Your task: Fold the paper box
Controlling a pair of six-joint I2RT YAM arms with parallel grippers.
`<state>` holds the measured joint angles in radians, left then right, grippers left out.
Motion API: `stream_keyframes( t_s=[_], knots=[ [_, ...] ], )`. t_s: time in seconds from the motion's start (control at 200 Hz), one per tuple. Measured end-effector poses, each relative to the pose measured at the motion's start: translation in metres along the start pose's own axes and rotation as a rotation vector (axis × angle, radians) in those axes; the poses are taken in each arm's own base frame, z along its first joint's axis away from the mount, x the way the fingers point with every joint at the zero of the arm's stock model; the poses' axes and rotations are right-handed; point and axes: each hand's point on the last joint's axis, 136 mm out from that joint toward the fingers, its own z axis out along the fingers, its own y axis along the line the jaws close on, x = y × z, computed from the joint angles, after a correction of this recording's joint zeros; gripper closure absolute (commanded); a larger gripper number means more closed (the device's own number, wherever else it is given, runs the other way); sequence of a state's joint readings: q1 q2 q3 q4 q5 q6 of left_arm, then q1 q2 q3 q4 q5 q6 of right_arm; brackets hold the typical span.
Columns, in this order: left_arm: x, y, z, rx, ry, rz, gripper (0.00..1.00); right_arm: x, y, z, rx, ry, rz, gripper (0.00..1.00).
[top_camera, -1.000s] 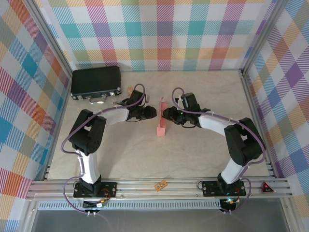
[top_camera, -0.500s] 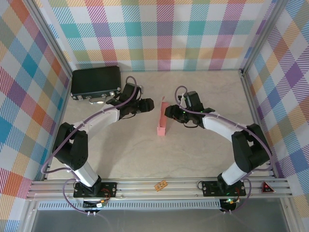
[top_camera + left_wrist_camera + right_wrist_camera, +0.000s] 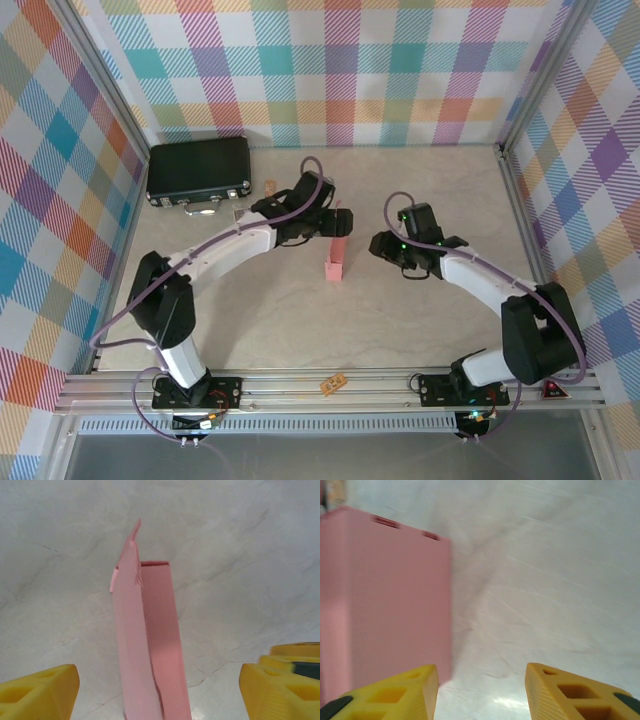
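paper box [image 3: 335, 258]: stands on its edge in the middle of the worktop [image 3: 250, 310] | right gripper [image 3: 480, 690]: jaws apart, empty, just beside the box | left gripper [image 3: 330, 226]: jaws wide apart well above the box, not touching | handling (my judgement): light, thin, easy to crush or tip; pinch gently near a crease

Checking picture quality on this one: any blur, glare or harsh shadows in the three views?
Top external: sharp and evenly lit, faint shadows only around the paper box on the table. Left wrist: box edges crisp, mild sheen on the table low in frame. Right wrist: box smeared and soft, bright glare patch on the table between the right gripper's fingers.
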<state>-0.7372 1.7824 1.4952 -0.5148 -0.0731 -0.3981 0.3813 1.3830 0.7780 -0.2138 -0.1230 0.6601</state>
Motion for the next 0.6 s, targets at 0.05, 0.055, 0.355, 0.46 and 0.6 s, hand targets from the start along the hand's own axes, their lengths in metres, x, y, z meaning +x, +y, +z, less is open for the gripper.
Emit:
stream_keyframes(
  t_s=[0.05, 0.055, 0.355, 0.46, 0.6],
  knots=[
    [0.007, 0.0, 0.011, -0.025, 0.032, 0.016, 0.18, 0.002, -0.007, -0.003, 0.012, -0.002, 0.011, 0.5],
    [0.008, 0.001, 0.012, -0.027, 0.035, 0.017, 0.18, 0.002, -0.008, -0.003, 0.013, -0.003, 0.012, 0.5],
    [0.039, 0.01, 0.054, -0.138, 0.164, 0.119, 0.32, 0.006, -0.019, -0.009, 0.025, -0.013, 0.029, 0.49],
    [0.041, 0.011, 0.053, -0.146, 0.176, 0.158, 0.4, 0.007, -0.021, -0.009, 0.029, -0.011, 0.032, 0.49],
    [0.041, 0.011, 0.053, -0.139, 0.183, 0.237, 0.43, 0.007, -0.021, -0.01, 0.029, -0.011, 0.032, 0.49]
  ],
)
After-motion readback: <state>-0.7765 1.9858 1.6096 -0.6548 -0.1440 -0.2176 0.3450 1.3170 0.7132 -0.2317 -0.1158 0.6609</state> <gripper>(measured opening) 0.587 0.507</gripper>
